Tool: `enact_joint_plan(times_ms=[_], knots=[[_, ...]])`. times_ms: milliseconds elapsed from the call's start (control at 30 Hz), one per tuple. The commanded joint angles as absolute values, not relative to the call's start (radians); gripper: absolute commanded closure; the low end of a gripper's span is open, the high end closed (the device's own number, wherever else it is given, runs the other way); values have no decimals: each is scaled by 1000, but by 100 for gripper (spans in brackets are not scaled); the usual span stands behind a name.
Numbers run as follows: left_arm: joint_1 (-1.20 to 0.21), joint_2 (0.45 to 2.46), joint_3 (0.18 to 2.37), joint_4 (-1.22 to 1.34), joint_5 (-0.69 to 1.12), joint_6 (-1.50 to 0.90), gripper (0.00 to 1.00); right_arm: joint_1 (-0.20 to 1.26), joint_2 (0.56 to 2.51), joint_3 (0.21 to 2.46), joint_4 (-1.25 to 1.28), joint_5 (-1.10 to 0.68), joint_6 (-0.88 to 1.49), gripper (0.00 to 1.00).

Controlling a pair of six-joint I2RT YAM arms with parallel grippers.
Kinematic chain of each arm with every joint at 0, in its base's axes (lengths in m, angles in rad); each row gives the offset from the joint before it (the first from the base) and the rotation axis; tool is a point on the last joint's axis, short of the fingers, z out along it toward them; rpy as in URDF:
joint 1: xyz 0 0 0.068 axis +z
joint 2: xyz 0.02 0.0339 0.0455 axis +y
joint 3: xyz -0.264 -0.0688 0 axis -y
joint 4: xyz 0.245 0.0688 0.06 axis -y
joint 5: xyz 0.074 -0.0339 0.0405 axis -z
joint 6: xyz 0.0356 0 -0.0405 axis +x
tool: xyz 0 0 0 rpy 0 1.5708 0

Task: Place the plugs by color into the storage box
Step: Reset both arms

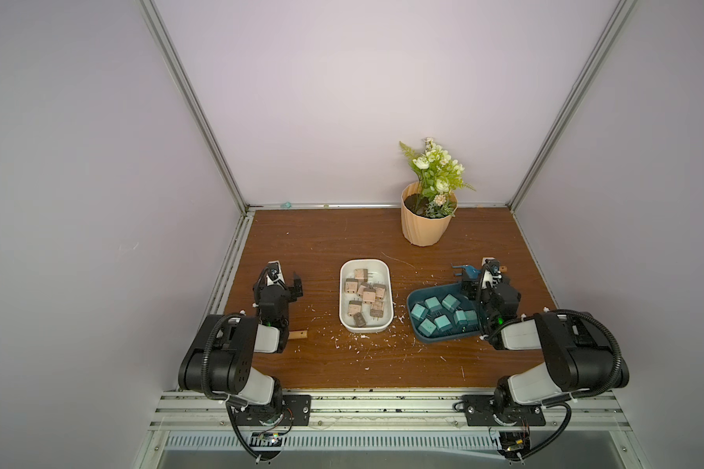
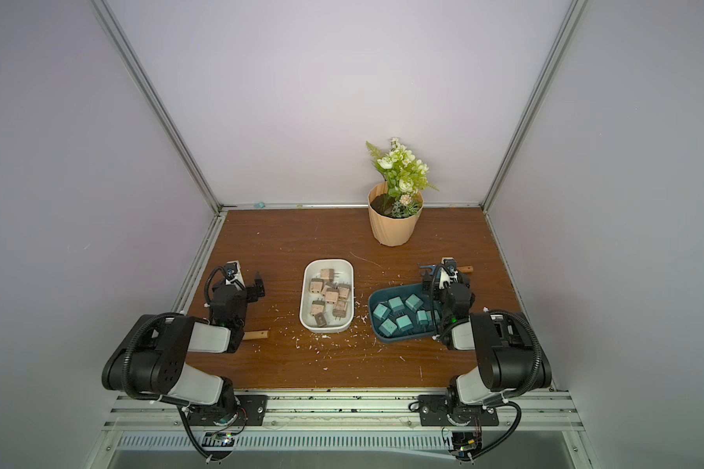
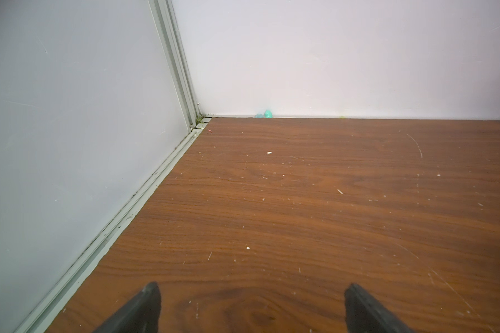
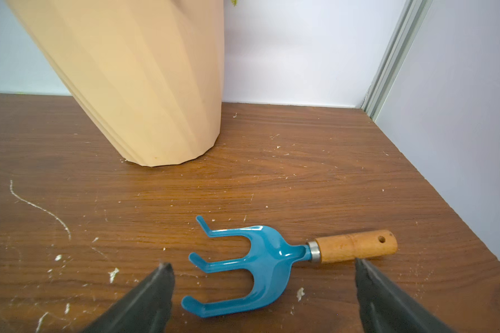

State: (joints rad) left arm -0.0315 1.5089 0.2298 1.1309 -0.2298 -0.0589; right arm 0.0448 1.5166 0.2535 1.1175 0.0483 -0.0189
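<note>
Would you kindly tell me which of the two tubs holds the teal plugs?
The dark blue tub holds the teal plugs; the white tub beside it differs in holding only tan-brown plugs.

left arm (image 1: 228, 349) and right arm (image 1: 565, 349) are both sitting folded at the near side, elbows tucked back, wrists pointing toward the far side. left gripper (image 3: 253, 288) and right gripper (image 4: 262, 264) are hanging spread wide, gripping nothing.
</note>
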Motion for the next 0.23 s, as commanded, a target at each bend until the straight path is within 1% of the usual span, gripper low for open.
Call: enact_joint_plan(times_ms=[0,200], knots=[[-32,1523,262,1146,-237,-54,0,49,1506,257,1178,56,-33,0],[-29,1501,235,1175,-226,-52,0,49,1505,257,1178,57,-32,0]])
